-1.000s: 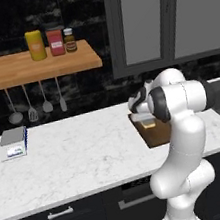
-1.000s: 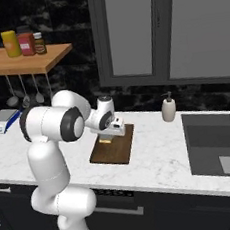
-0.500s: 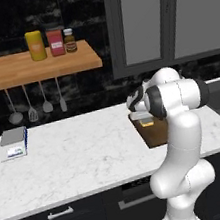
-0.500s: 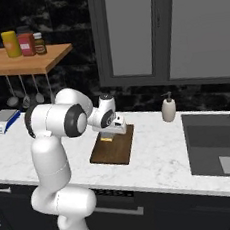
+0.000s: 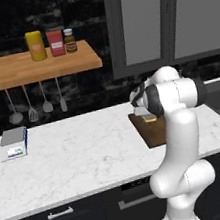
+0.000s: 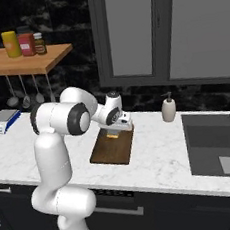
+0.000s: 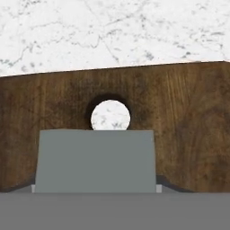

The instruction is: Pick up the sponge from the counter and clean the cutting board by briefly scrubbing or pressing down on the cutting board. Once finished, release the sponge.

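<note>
The dark brown cutting board (image 5: pixel 155 131) (image 6: pixel 110 148) lies on the white marble counter (image 5: pixel 78 152) (image 6: pixel 156 155). My gripper (image 5: pixel 147 114) (image 6: pixel 114 131) is down over the board's far end, shut on the sponge (image 5: pixel 150 119) (image 6: pixel 111 135), whose yellow body rests on the wood. In the hand view the sponge's grey top (image 7: pixel 95 161) spans the space between my fingers, just short of the board's round hole (image 7: pixel 110 115). Beyond the board's edge (image 7: pixel 188 103) lies the counter (image 7: pixel 112 27). My fingertips are hidden behind the sponge.
A grey-and-white box with a blue edge (image 5: pixel 13 143) (image 6: pixel 2 121) lies far left on the counter. A soap dispenser (image 6: pixel 168 109) stands right of the board, before the sink (image 6: pixel 215 144). The wooden wall shelf (image 5: pixel 34 68) holds jars, with utensils (image 5: pixel 35 101) hanging beneath.
My hand and the sponge have slid a little along the board toward its far end. Board and base have stayed put.
</note>
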Controlling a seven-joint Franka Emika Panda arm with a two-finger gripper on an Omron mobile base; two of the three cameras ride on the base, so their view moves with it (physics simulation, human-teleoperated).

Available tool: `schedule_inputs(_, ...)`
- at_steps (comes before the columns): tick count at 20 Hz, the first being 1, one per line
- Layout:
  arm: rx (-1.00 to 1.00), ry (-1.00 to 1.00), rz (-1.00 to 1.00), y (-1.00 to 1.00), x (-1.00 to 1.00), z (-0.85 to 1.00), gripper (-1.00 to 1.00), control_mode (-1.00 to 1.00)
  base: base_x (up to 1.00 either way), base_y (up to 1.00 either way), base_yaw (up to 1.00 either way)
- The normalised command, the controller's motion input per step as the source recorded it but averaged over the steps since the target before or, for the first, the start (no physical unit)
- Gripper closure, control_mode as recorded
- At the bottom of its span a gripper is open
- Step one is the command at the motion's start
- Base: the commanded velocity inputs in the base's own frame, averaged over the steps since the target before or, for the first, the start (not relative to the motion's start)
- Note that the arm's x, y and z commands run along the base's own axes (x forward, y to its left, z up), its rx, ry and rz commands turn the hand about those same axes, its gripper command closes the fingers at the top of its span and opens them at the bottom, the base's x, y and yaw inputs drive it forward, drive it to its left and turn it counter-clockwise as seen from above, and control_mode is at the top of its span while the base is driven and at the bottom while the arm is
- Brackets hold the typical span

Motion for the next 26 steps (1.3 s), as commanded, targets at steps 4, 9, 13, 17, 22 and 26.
schedule_inputs(4,0.00,0.00,0.00,-0.50,0.00,-0.89,1.00,-1.00,0.00,0.00,0.00)
schedule_inputs(9,-0.03,0.00,0.00,-0.21,-0.01,-1.00,1.00,-1.00,0.00,0.00,0.00)
schedule_inputs(13,0.00,-0.01,-0.08,-0.69,-0.17,-0.56,1.00,-1.00,0.00,0.00,0.00)
schedule_inputs(17,0.00,0.00,-0.06,-0.83,-0.13,-0.58,1.00,-1.00,0.00,0.00,0.00)
schedule_inputs(22,0.02,0.03,-0.02,-0.97,-0.14,-0.37,1.00,-1.00,0.00,0.00,0.00)
schedule_inputs(26,0.01,0.06,-0.01,-0.78,-0.30,-0.06,1.00,-1.00,0.00,0.00,0.00)
